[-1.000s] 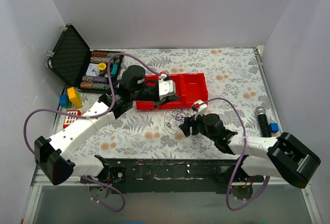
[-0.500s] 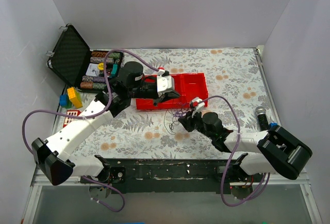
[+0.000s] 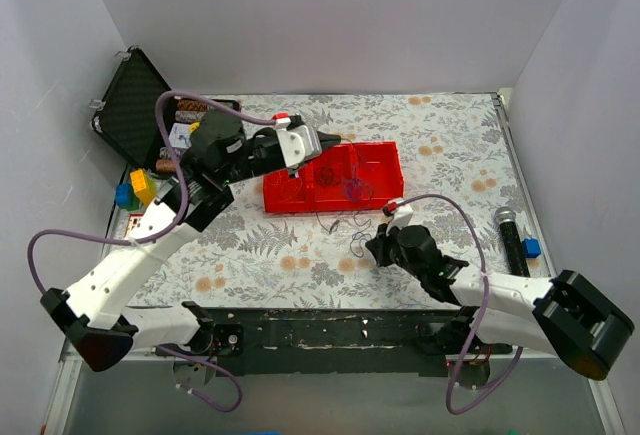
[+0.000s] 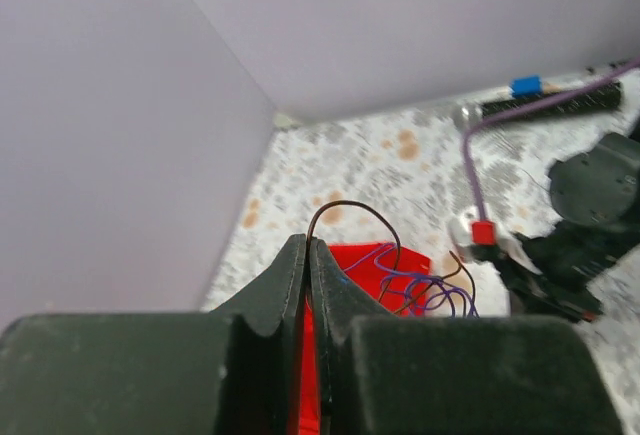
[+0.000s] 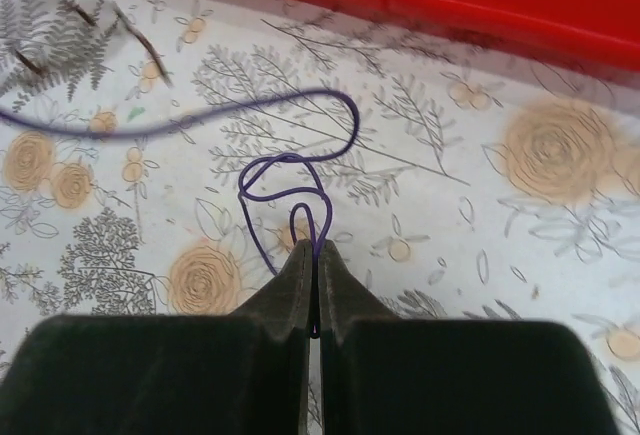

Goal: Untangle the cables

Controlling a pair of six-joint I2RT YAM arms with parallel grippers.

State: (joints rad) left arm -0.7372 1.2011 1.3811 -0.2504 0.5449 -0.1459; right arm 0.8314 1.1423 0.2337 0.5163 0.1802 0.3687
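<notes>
Cables [image 3: 347, 193] bunched at tray's [image 3: 397, 169] front edge; left pincer [image 4: 308, 249] high, pinching brown strand [image 4: 346, 206]; right pincer [image 5: 312, 257] low, pinching purple loop [image 5: 288, 161].

Floral table [image 3: 450, 145] with red tray [image 3: 378, 167], black case [image 3: 130, 107]

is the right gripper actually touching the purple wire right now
Touching. In the right wrist view the right gripper has its jaws shut on the purple wire, whose loop runs down between them.
</notes>
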